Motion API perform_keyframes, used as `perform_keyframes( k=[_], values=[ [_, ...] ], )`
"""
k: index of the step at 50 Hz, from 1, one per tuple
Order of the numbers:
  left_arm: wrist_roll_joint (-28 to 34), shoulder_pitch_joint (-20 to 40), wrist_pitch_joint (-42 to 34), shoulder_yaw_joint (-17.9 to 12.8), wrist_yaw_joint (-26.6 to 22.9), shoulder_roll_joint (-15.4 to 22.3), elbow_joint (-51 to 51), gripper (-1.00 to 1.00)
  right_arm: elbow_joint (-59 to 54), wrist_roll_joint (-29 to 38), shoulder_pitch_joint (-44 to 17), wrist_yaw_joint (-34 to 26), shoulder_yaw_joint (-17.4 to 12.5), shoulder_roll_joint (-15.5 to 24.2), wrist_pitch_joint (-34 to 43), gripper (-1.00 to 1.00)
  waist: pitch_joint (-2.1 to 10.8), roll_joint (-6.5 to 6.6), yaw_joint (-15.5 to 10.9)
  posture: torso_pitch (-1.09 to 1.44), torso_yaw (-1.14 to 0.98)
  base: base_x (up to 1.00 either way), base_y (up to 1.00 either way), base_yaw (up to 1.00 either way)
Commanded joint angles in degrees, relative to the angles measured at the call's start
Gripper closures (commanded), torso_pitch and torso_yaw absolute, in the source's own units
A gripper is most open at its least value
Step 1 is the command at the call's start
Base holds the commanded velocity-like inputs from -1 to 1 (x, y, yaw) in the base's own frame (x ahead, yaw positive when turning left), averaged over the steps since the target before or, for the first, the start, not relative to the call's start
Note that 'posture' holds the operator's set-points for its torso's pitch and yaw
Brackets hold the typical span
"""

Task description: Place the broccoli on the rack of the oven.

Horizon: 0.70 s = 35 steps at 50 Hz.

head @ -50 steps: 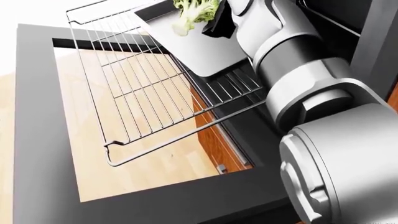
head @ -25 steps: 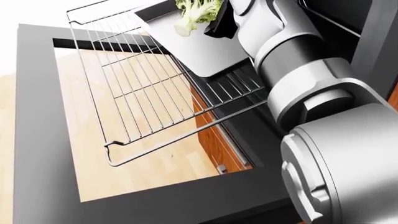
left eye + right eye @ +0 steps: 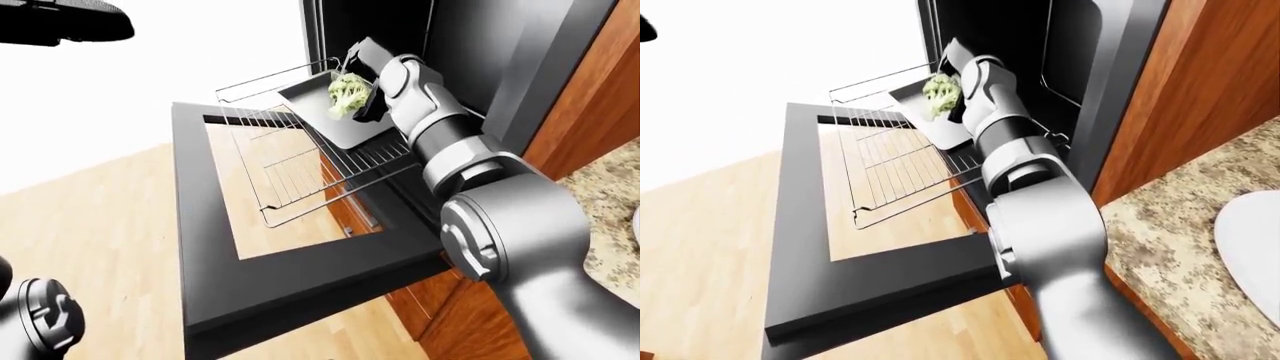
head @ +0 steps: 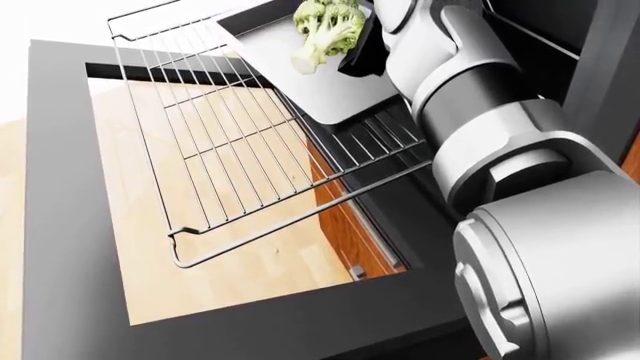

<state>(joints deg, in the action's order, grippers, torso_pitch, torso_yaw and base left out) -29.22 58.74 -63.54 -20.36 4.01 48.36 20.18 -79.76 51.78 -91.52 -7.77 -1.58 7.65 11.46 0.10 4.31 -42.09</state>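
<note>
The green broccoli [image 4: 325, 26] hangs stalk-down just over a flat grey tray [image 4: 335, 94] at the top of the head view. My right hand [image 4: 352, 46] is shut on the broccoli from the right, its dark fingers [image 4: 360, 60] against the floret. The tray rests on the oven's wire rack [image 4: 215, 150], which is pulled out over the open oven door [image 4: 60, 225]. A dark joint of my left arm [image 3: 40, 324] shows at the bottom left of the left-eye view; what look like its fingers show at the top left.
The dark oven cavity [image 3: 1040, 45] opens behind the rack. Wooden cabinets [image 3: 590, 90] stand to the right. A granite counter [image 3: 1170, 240] with a white plate [image 3: 1252, 247] lies at the right. My right arm [image 4: 520, 195] fills the right side of the head view.
My right hand has moved a little down and to the right with the broccoli, bringing it closer to the tray. Rack, tray and door have not moved.
</note>
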Motion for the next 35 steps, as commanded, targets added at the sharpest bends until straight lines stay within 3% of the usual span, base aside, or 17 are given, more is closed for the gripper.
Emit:
perform_keyframes(
  k=[1, 35],
  values=[
    [0.4, 1.4, 1.7, -0.8, 0.4, 0.8, 0.7, -1.00, 2.4, 0.2, -2.4, 0.4, 0.0, 0.4, -0.8, 1.00, 1.69, 0.10, 0.0, 0.00, 0.73, 0.00, 0.00, 0.00],
    [0.0, 1.4, 1.8, -1.0, 0.5, 1.8, 0.4, -1.00, 2.3, 1.0, -1.4, -1.8, 0.0, 0.3, -0.2, 1.00, 1.80, 0.21, 0.0, 0.00, 0.73, 0.00, 0.00, 0.00]
  ],
)
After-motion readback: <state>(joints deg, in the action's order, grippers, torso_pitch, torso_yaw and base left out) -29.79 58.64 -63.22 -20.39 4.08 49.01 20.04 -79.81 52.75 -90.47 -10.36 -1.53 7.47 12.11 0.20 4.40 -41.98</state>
